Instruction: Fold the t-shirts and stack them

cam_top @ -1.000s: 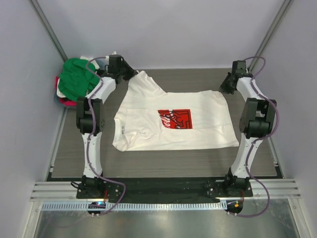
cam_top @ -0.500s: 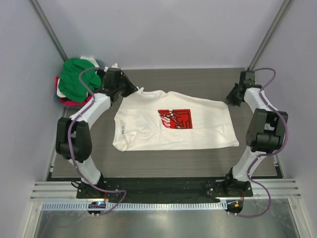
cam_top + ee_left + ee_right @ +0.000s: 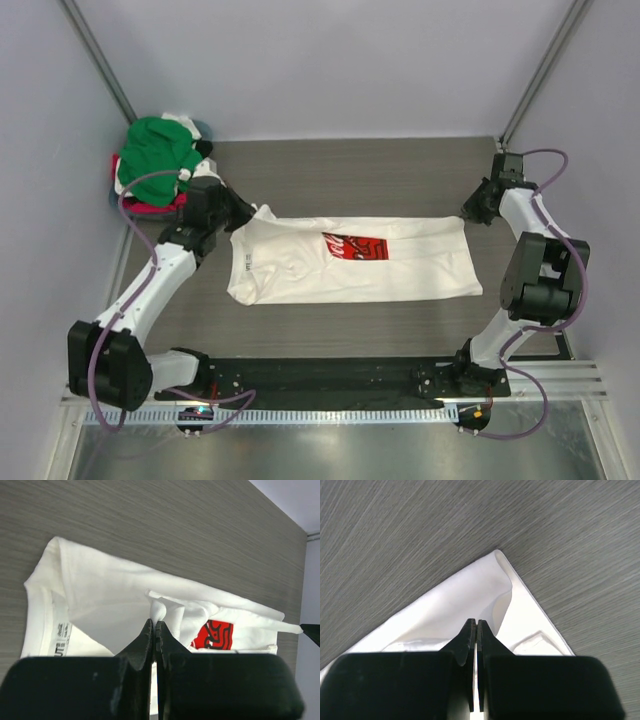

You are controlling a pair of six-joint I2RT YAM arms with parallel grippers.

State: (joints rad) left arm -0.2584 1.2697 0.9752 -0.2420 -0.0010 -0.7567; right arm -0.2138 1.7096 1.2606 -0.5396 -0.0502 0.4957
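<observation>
Both arms had pulled back toward us since a moment ago, and the far edge of the tee (image 3: 350, 275) came with them, folding over and hiding the top of the red print (image 3: 355, 246). We saw the left fingers (image 3: 142, 647) clamped tight on a bunched bit of cloth at the collar end. The right fingers (image 3: 465, 640) were pinched together on the hem corner at the other side. We had the tee stretched across the middle of the counter (image 3: 350, 170), collar to the left, with its far strip doubled over the near part. Over at the far-left corner sat the pile (image 3: 150, 165), green on top with pink-red and white peeking out below, just beyond the left arm.
</observation>
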